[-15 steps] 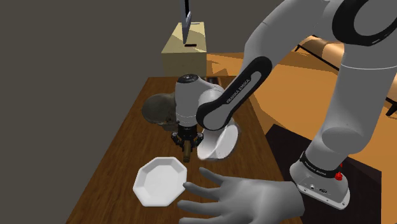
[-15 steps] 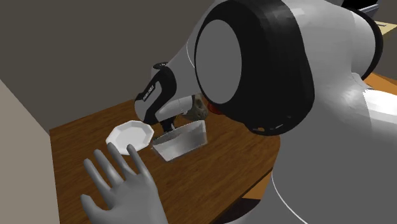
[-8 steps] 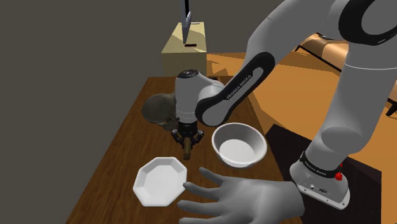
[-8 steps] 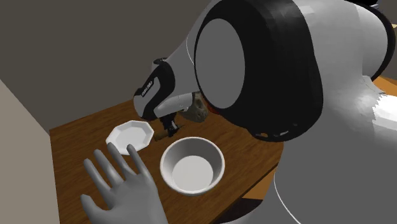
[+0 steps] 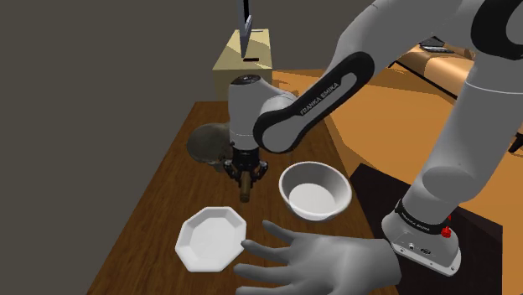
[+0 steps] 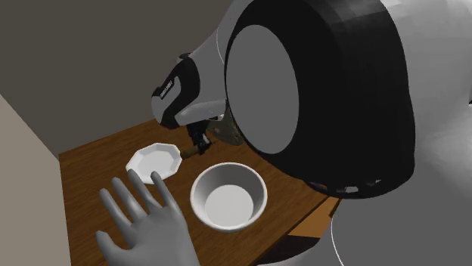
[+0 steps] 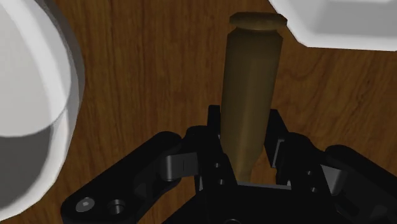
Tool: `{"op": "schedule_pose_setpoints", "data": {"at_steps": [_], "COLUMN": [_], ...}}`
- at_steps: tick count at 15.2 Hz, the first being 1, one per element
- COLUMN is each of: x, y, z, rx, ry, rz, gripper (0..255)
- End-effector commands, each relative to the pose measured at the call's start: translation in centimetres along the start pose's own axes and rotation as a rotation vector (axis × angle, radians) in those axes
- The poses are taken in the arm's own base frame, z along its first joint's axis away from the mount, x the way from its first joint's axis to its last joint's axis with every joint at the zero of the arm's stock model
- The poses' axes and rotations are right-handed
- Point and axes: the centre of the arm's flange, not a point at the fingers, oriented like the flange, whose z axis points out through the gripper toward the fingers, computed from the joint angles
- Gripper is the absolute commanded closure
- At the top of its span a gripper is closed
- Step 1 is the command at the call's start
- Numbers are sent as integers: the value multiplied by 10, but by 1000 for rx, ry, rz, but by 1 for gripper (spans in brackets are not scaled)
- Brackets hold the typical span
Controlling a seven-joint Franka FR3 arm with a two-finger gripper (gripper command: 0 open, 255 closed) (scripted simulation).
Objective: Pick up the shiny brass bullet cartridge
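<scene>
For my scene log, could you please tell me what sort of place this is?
Probably a room in a home, perhaps a dining area: a dark wooden table carries a white bowl and an octagonal white plate, and orange-tan furniture stands beyond it.

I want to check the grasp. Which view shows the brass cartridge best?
The wrist view: the cartridge shows large, its rim and body plain, clasped between the fingers of the gripper. In the shoulder view it is a small brown stub under the gripper; in the second exterior view it is smaller yet.
</scene>
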Motion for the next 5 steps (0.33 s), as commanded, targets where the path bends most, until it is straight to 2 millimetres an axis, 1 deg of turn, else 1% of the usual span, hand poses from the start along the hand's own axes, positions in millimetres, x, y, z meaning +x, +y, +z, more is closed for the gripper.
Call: {"op": "schedule_pose_setpoints", "data": {"at_steps": [1,3,5], "x": [-1,-1,-1], "y": [0,-1,-1], "z": [-10,-20,-21], "rx": [0,0,0], "ry": [0,0,0], "rz": [0,0,0], "gripper": [255,255,255]}}
